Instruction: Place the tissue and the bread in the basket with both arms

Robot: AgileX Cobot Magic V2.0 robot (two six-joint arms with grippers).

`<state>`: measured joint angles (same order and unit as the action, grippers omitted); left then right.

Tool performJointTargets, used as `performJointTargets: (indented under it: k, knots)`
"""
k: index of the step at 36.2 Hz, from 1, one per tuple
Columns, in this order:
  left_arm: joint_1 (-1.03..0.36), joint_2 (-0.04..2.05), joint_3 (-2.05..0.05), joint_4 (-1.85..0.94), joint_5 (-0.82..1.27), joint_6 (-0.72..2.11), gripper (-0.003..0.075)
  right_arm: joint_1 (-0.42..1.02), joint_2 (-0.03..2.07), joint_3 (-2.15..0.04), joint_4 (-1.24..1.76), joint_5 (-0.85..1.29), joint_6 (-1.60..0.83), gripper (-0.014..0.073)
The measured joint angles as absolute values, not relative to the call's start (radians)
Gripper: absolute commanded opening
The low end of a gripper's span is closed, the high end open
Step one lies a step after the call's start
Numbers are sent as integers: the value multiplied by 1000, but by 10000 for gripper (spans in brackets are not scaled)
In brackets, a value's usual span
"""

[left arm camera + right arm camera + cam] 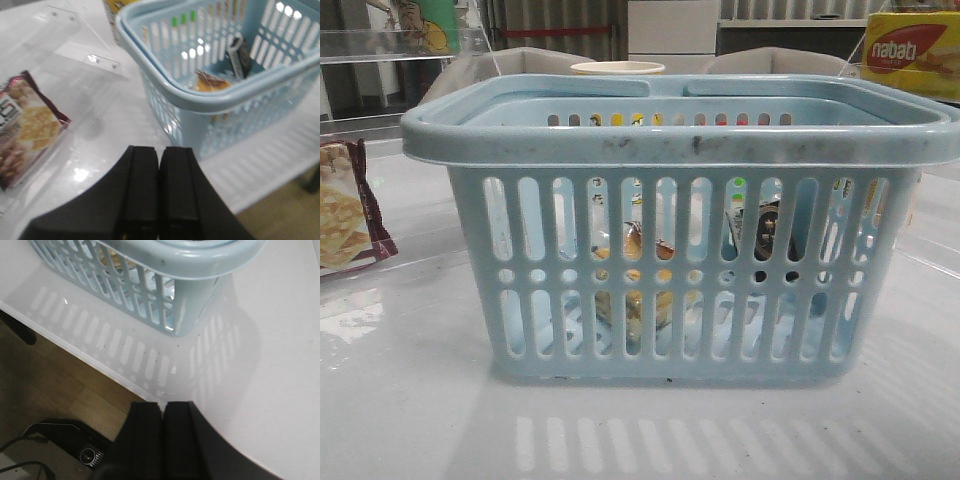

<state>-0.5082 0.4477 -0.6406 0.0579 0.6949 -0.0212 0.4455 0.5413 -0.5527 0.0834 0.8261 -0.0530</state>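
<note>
Bread (210,84) and tissue (239,57) seen lying inside basket (200,102) | left hand (159,185) pressed together, empty; basket at its 1 o'clock | right hand (162,440) pressed together, empty; basket at 12 | task judged done.

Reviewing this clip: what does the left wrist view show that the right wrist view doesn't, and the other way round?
Of the two, only the left wrist view looks into the basket, showing the bread and the tissue inside, plus the maroon cracker bag outside it. Only the right wrist view shows cables below the table edge. Both show the basket, the white table and closed, empty jaws.
</note>
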Motion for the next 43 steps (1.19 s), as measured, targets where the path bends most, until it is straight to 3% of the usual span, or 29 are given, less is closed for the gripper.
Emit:
performJointTargets:
  k: [6, 14, 24, 43]
  knots:
    - [-275, 290, -416, 52, 433, -21, 91, 445, 541, -553, 83, 826, -51, 29]
    - [-89, 89, -151, 41, 242, -21, 91, 445, 541, -553, 83, 826, -49, 29]
    - [-61, -6, 8, 11, 38, -21, 91, 445, 541, -553, 83, 826, -49, 29]
    - [-84, -6, 8, 11, 15, -21, 91, 445, 541, -553, 83, 828, -49, 29]
